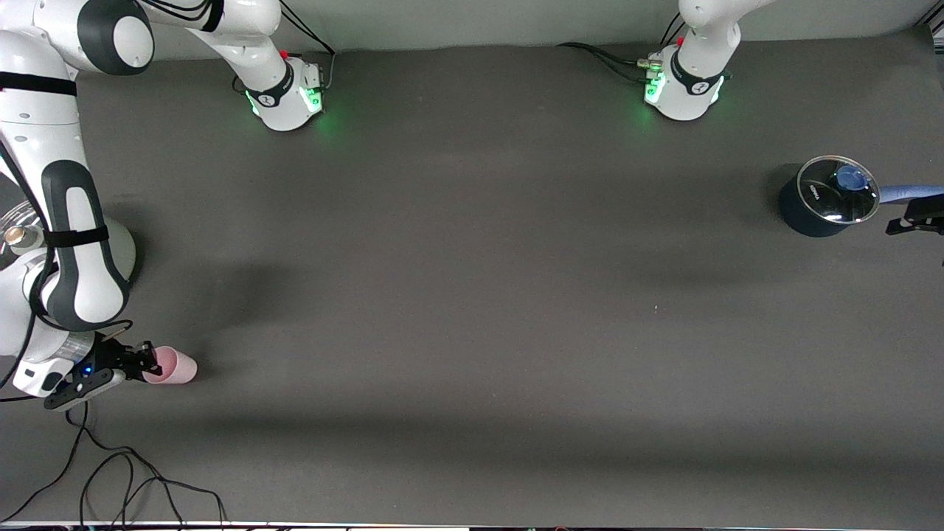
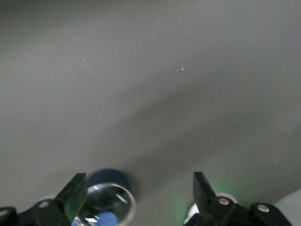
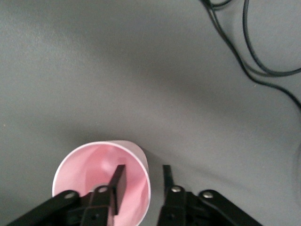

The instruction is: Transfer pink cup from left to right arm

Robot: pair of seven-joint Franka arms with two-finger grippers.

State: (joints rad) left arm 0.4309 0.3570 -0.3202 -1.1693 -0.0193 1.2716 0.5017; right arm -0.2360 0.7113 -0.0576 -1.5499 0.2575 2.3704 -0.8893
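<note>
**Mia:** Where is the pink cup (image 1: 175, 366)?

**Ben:** It is on the surface (image 1: 472, 295), at the right arm's end and close to the front camera. It stands up straight with its mouth up. The right wrist view looks right down into it.

**Mia:** Which tool is at it?

**Ben:** The right tool (image 1: 144, 363). It comes down from above. One finger is inside the cup and one is outside, so the cup's wall sits between them. I can see a gap on each side of the wall. So I think the fingers are apart and no longer squeezing.

**Mia:** And the left tool (image 2: 139, 181)?

**Ben:** It waits at the left arm's end of the surface, well apart from the cup. Its fingers are spread wide and hold nothing. It is just beside the blue pot (image 1: 822, 203).

**Mia:** So who is closer to the cup?

**Ben:** The right arm, by a lot. I think its next job is just to let go of that wall and move away.

**Mia:** Is anything in the cup?

**Ben:** No, it looks empty and all pink inside.

**Mia:** And in the pot?

**Ben:** The pot has a glass lid (image 1: 841, 190) on it. I cannot tell what is under it.
</note>
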